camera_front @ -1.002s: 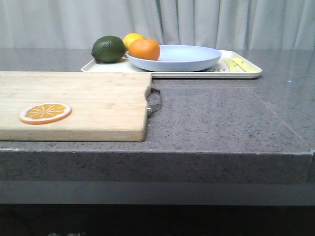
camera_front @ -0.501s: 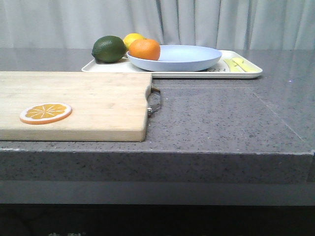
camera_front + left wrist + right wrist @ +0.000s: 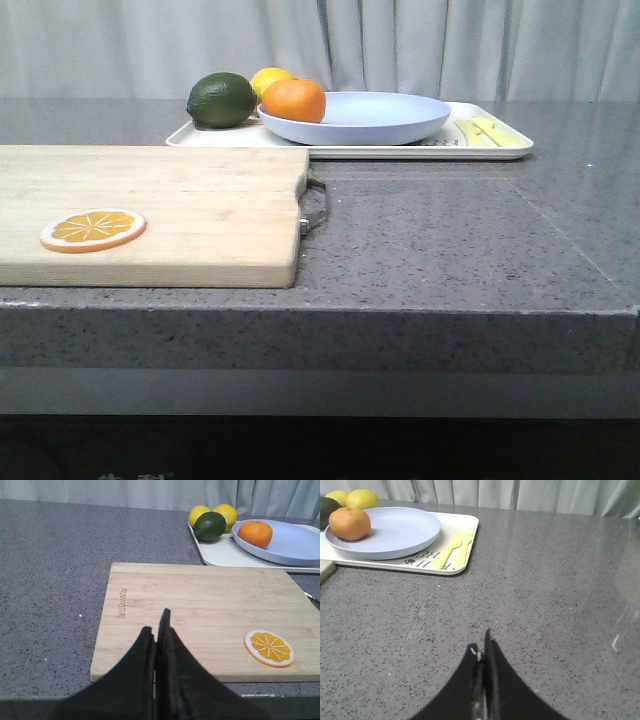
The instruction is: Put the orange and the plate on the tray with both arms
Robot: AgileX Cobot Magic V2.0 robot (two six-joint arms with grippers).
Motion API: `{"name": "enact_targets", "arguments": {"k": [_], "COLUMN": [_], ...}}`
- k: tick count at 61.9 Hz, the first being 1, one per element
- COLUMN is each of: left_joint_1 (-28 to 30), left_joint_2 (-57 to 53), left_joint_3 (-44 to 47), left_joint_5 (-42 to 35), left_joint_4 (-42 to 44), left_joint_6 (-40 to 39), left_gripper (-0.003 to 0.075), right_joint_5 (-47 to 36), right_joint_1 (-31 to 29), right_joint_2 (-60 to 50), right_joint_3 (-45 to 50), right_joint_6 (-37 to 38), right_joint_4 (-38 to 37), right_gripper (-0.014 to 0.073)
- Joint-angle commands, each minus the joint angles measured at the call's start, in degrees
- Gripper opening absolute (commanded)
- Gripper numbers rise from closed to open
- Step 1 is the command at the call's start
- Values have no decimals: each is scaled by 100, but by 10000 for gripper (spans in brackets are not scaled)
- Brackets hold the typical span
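A whole bright-orange fruit point(image 3: 294, 100) sits on the near-left part of a wide pale lavender-blue plate point(image 3: 370, 116), which rests on a cream-white rectangular tray point(image 3: 500, 148) at the back of the speckled grey stone counter point(image 3: 450, 240). Beside the plate on the tray lie a dark green lime point(image 3: 220, 99) and two yellow lemons point(image 3: 268, 78). Both black grippers, left point(image 3: 159, 630) and right point(image 3: 482, 652), are pressed together, holding nothing, well apart from the tray.
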Motion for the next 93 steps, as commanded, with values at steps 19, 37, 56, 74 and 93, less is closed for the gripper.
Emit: {"name": "enact_targets", "arguments": {"k": [19, 37, 56, 74, 93], "left_joint_1": [429, 1056, 1056, 1056, 1056], "left_joint_2": [-326, -708, -708, -698, -698], "left_joint_3": [658, 1665, 2421, 2470, 2470], "left_joint_5": [-1624, -2151, -3060, -3090, -3090], "left_joint_4": [-4, -266, -274, -274, -274], "left_joint_6": [-26, -26, -26, -26, -26], "left_gripper": [-17, -17, -17, -17, -17], "right_joint_5": [-494, -476, -476, -476, -476], "right_joint_1": [-24, -24, -24, -24, -24], "right_joint_2": [38, 43, 43, 43, 43], "right_joint_3": [-146, -146, -146, -146, -146], "right_joint_6": [-52, -52, -52, -52, -52], "right_joint_4": [-33, -33, -33, -33, -33], "right_gripper": [-61, -61, -61, -61, -61]}}
